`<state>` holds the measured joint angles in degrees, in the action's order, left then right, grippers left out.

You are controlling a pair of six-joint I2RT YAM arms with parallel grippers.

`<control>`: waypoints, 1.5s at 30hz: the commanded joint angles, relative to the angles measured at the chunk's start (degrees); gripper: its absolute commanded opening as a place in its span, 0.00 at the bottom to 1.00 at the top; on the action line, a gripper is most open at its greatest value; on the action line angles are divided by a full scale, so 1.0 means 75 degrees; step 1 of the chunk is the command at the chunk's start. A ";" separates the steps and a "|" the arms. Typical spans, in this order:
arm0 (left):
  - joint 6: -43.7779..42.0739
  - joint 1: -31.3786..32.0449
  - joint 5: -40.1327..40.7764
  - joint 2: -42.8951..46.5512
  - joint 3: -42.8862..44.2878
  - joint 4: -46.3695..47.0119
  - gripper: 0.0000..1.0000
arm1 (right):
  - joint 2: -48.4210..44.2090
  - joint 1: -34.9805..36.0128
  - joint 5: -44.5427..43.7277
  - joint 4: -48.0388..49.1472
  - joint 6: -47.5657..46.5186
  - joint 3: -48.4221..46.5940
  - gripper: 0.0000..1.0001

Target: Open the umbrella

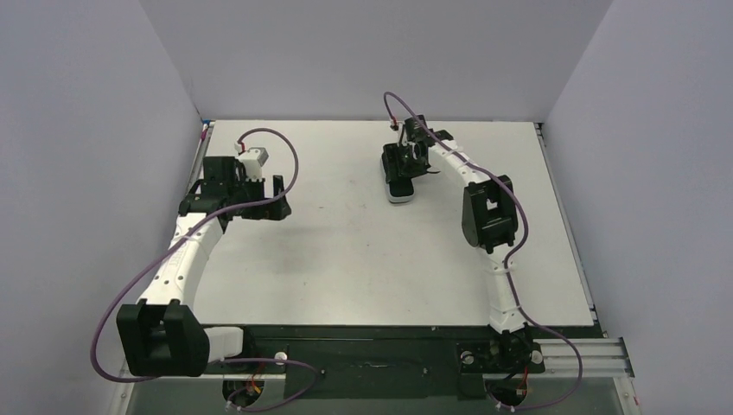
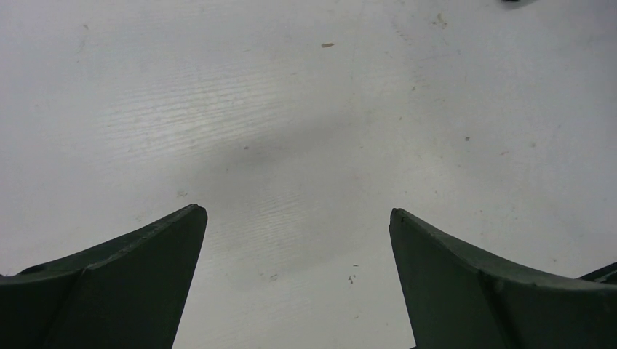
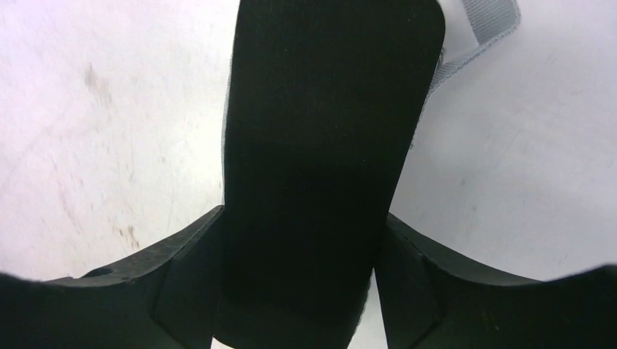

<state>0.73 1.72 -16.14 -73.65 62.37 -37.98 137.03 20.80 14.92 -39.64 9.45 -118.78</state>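
The right tool [image 3: 302, 212] straddles the black sleeve [image 3: 320, 131] at the far centre of the counter [image 1: 346, 259], jaws against both long sides. No bare umbrella shows. I judge it sheathed inside, light, soft-skinned and slippery, so I would grip mid-length. My left tool [image 2: 295, 209] stands wide and empty.

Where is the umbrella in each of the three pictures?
Top external: the umbrella lies folded, far and right of middle on the white table, under the right hand.
Left wrist: not clearly there; a dark sliver at the top edge is too small to tell.
Right wrist: it fills the middle, black, between the fingers.
Shared landmark: the right hand, top and right wrist views.
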 commanded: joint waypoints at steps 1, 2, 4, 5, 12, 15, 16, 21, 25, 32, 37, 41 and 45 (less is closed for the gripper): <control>0.0700 0.0041 -0.1362 0.0698 -0.0857 0.2162 0.97 | -0.0736 0.0056 0.0662 -0.0894 -0.1201 0.0804 0.51; 0.0764 0.0114 -0.1644 0.0776 -0.1053 0.2686 0.97 | -0.0900 0.0044 0.0784 -0.1123 -0.1406 0.1069 0.49; 0.1014 0.0315 -0.1788 0.1078 -0.1664 0.3561 0.97 | -0.1258 0.0030 0.1151 -0.1463 -0.2125 0.1568 0.46; 0.1167 0.0552 -0.1769 0.1297 -0.2097 0.4137 0.97 | -0.1391 0.0046 0.1418 -0.1575 -0.2745 0.1748 0.45; 0.1010 0.2165 -0.0514 0.2297 -0.4279 0.6661 0.97 | -0.2810 0.0418 0.1320 -0.3120 -0.6689 0.3550 0.46; 0.0865 0.2600 -0.0699 0.2476 -0.4992 0.7688 0.97 | -0.3221 0.0589 0.1050 -0.3529 -0.8256 0.4021 0.46; 0.0709 0.2709 -0.0715 0.2555 -0.5261 0.7800 0.97 | -0.3299 0.0619 0.0950 -0.3634 -0.8537 0.4214 0.46; 0.0030 0.3999 -0.0409 0.2795 -0.5896 0.8321 0.97 | -0.3959 0.0773 0.0636 -0.3900 -1.0465 0.5217 0.46; -0.0828 0.4921 -0.0268 0.2876 -0.6369 0.8714 0.99 | -0.4356 0.0812 0.0375 -0.3612 -1.1376 0.5905 0.60; -0.2101 0.6150 -0.0200 0.2319 -0.7050 0.9870 0.87 | -0.5081 0.0218 0.1098 -0.3423 -1.1270 0.5938 0.83; -0.2421 0.6510 -0.0182 0.0829 -0.6968 1.1161 0.73 | -0.5852 -0.0353 0.1271 -0.3555 -1.1240 0.6068 0.85; -0.2586 0.6533 -0.0300 -0.0461 -0.6624 1.2276 0.66 | -0.6122 -0.0531 0.1192 -0.3575 -1.1458 0.6532 0.87; -0.2749 0.6536 -0.0469 -0.1400 -0.6272 1.3010 0.63 | -0.5981 -0.0513 0.1170 -0.3141 -1.1028 0.6763 0.91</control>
<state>-17.43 50.54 -18.06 -79.64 11.29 47.31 91.39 16.62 22.13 -65.14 -74.52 -69.63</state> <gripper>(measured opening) 0.640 0.895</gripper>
